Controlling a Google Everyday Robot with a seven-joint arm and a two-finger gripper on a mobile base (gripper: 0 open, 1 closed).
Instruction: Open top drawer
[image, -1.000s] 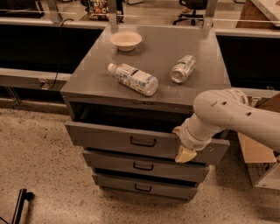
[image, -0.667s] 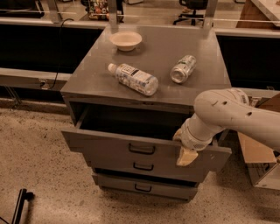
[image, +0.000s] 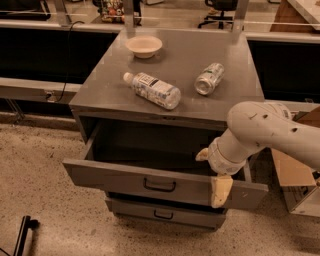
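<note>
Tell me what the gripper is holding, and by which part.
The gripper holds the top drawer by its front panel's upper edge, right of the black handle.

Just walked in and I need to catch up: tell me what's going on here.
A robot arm is working the top drawer of a grey cabinet. Its claw is at the drawer's front edge, right of the black handle. The drawer stands pulled well out, with its inside showing. The drawer below is shut. On the cabinet's top a bottle and a can lie on their sides, with a bowl behind them.
</note>
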